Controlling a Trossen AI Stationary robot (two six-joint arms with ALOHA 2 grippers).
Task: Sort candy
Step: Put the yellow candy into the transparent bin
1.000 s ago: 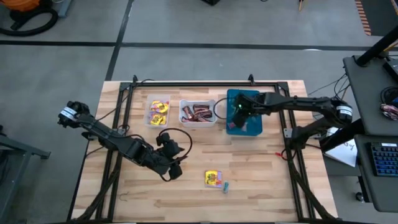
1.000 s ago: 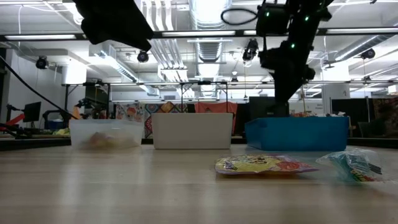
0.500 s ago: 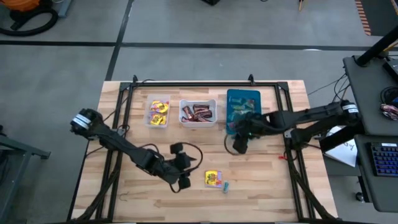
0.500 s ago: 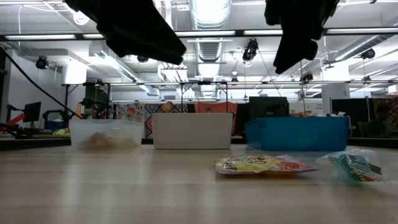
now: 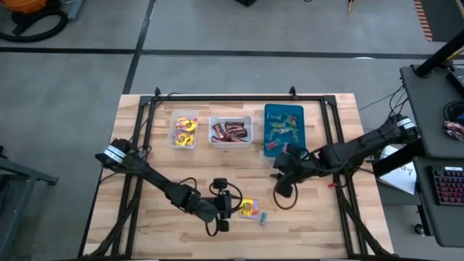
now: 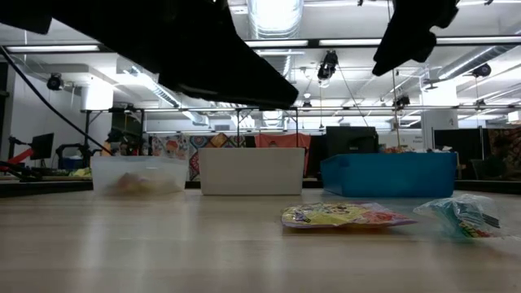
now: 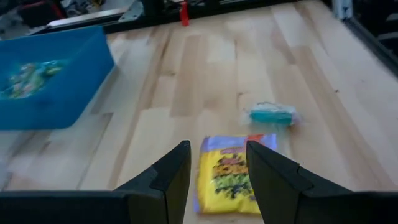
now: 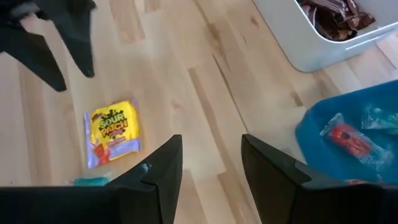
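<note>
A yellow candy packet (image 5: 249,208) lies flat on the wooden table, with a small teal wrapped piece (image 5: 264,217) just beside it on the near right. My left gripper (image 5: 229,206) hovers open close to the packet's left side. In the left wrist view the packet (image 7: 231,177) lies just ahead of the open fingers, with the teal piece (image 7: 273,114) beyond. My right gripper (image 5: 282,180) is open above the table, between the blue bin and the packet. It holds nothing, and its wrist view shows the packet (image 8: 112,130) farther off.
Three bins stand in a row at the far side. The clear bin (image 5: 184,130) holds yellow packets, the white bin (image 5: 231,131) holds dark brown-red bars, and the blue bin (image 5: 284,129) holds small green and red pieces. Black frame rails run along the table's edges.
My left gripper has travelled toward the table's right and near edge, closing on the yellow packet. My right gripper has left the blue bin, moving toward the near edge and out over the open table. The loose candy has not moved.
</note>
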